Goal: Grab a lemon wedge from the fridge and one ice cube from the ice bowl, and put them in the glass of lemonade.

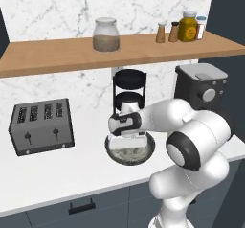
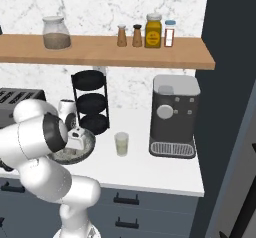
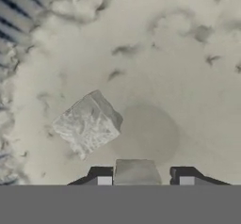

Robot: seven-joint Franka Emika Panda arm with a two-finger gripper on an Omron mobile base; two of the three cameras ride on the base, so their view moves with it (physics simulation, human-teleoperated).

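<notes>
We are looking at the ice bowl (image 1: pixel 148 151), a wide shallow round dish with a dark speckled rim and a pale whitish inside, sitting on the white counter (image 1: pixel 72 169) in front of the black three-tier rack (image 1: pixel 129 90). The gripper (image 1: pixel 128 141) is reaching down into this bowl. In the hand view, we are seeing the two dark fingertips (image 3: pixel 100 177) standing on either side of a pale grey block (image 3: pixel 135 172); a gap shows between it and the right fingertip, so we are reading the claw as around that ice cube but not yet pinching it. A second ice cube (image 3: pixel 88 123), frosted and tilted, is lying free on the bowl floor just ahead and to the left in that view.

The glass of lemonade (image 2: pixel 121 144), a small clear tumbler holding pale yellow-green liquid, is standing on the counter between the bowl and the coffee machine (image 2: pixel 173 116).

We are finding no legible writing anywhere; the labels on the shelf bottles (image 2: pixel 153 31) are too small to read.

The right base view is giving us the glass and the dark fridge (image 2: pixel 231 107) side at the right. The left base view is giving us the toaster (image 1: pixel 42 125) and the lidded jar (image 1: pixel 105 34) of brown grains on the wooden shelf (image 1: pixel 48 54).
</notes>
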